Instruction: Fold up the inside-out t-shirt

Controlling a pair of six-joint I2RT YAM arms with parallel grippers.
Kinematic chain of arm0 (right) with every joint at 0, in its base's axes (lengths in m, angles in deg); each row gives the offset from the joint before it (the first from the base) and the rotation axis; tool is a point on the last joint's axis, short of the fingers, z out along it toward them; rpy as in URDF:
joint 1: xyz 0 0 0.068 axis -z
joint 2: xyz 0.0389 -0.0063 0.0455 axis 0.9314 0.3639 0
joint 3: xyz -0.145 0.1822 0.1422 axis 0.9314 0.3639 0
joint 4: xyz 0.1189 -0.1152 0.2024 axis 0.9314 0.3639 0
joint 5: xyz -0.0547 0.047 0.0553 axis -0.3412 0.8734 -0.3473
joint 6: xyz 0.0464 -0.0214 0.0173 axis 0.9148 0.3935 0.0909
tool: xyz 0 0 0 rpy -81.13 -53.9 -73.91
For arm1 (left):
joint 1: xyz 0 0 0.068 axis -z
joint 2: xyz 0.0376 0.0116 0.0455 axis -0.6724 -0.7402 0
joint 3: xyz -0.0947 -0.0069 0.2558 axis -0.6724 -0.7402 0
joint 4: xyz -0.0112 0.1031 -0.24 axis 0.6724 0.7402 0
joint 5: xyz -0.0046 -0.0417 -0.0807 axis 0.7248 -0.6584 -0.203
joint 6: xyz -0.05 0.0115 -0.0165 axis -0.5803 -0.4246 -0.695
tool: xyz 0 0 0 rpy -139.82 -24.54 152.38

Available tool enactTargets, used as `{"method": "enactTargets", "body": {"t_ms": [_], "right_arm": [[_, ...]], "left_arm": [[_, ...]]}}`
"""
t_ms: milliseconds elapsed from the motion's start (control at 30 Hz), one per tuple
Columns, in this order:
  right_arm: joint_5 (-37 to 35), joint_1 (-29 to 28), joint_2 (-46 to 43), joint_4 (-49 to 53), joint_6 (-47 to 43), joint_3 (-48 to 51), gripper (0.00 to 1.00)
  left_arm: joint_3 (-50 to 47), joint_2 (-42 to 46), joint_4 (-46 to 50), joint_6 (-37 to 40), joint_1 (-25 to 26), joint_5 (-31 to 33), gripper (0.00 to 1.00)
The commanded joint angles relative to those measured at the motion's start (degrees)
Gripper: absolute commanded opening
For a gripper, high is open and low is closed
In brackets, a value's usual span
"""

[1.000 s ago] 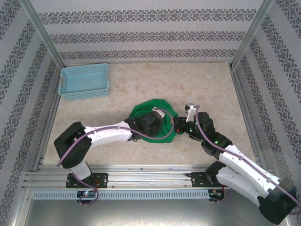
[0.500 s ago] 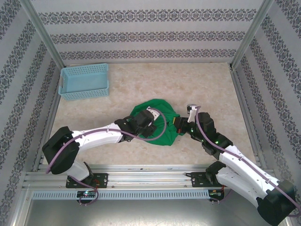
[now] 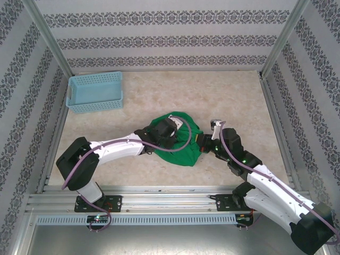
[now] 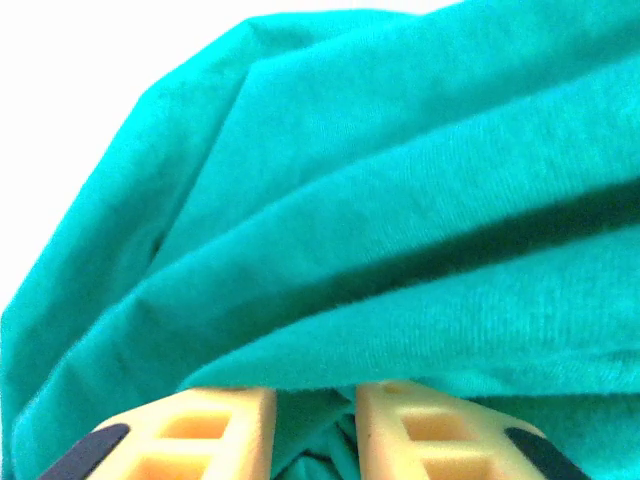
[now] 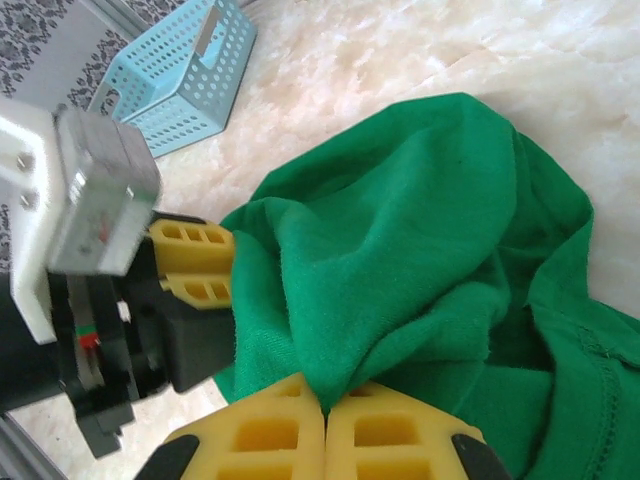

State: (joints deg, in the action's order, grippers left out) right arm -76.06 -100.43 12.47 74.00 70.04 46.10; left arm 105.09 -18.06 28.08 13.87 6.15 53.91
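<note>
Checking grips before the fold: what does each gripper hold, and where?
Right gripper pinches a raised fold of the t-shirt. Left gripper straddles another fold; grip unclear.

T-shirt (image 5: 400, 220) soft matt knit cloth; basket (image 5: 180, 80) perforated plastic.

Left end effector (image 4: 312, 402), wide before, now narrower, still part open astride a green t-shirt (image 3: 183, 151) fold.

My left arm (image 3: 114, 150) and right arm (image 3: 271, 187) are white shells with black joints, a purple cable (image 3: 122, 141) looping along each. My fingers (image 5: 270, 435) are yellow blocks with square pockets and black pads (image 5: 165, 457); at nine o'clock, a grey box (image 5: 105, 195) sits beside a two-screwed white plate (image 5: 25, 190).
</note>
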Motion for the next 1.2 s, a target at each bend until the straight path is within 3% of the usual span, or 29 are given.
{"method": "enactTargets", "body": {"t_ms": [0,133,200,467,867,1100,1167], "right_arm": [[-1.82,-0.79,-1.17,0.26,-1.44,1.38,0.0],[-3.72,-0.27,-1.81,0.6,-0.51,2.06,0.0],[-3.62,0.25,-1.57,0.24,0.04,2.0,0.0],[-3.34,1.45,0.53,0.07,0.01,0.63,0.0],[-2.85,1.36,0.73,0.34,-0.04,0.62,0.0],[-2.84,1.35,0.65,0.7,-0.24,0.38,0.0],[-2.92,1.27,0.56,0.88,-0.32,0.34,0.0]], "left_arm": [[2.18,-1.37,-1.85,-0.31,-0.85,-1.75,0.18],[2.85,-2.26,-1.36,-0.43,-0.85,-3.58,0.07],[2.66,-2.23,-1.29,-0.19,-0.77,-5.78,0.07],[-0.74,1.84,-0.33,2.55,0.51,-11.03,0.35],[3.93,-4.82,3.01,3.68,0.54,-14.13,0.46],[5.71,-6.98,3.7,3.83,0.47,-12.85,0.29],[5.94,-7.19,3.64,3.79,0.47,-12.74,0.17]]}}
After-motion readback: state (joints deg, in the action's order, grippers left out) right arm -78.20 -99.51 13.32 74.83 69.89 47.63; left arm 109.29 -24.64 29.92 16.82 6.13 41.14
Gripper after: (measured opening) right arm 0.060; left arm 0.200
